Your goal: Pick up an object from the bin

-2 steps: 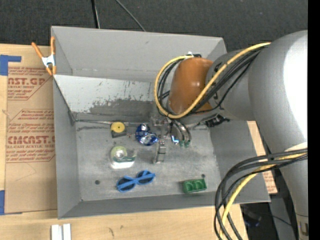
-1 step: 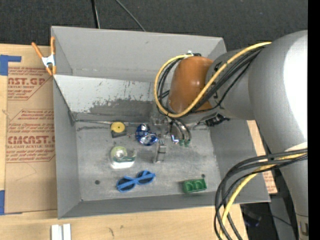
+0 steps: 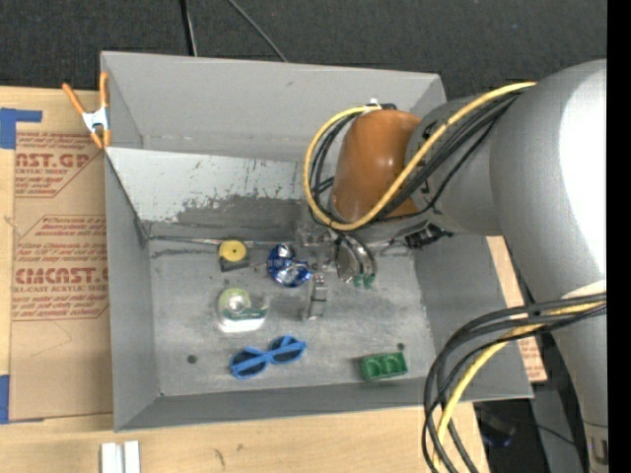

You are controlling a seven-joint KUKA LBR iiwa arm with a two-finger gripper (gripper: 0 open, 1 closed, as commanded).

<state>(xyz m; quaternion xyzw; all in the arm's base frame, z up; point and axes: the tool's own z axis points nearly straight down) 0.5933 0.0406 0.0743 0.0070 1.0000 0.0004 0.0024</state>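
One end effector (image 3: pixel 326 274) beside blue object (image 3: pixel 285 265)

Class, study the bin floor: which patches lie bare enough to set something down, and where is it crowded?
Bare: the left strip between the bin wall and the white tape roll; the front gap between the blue sunglasses and green block; the floor behind that block. Crowded: back middle, where the yellow disc, shiny blue ball and arm cluster.
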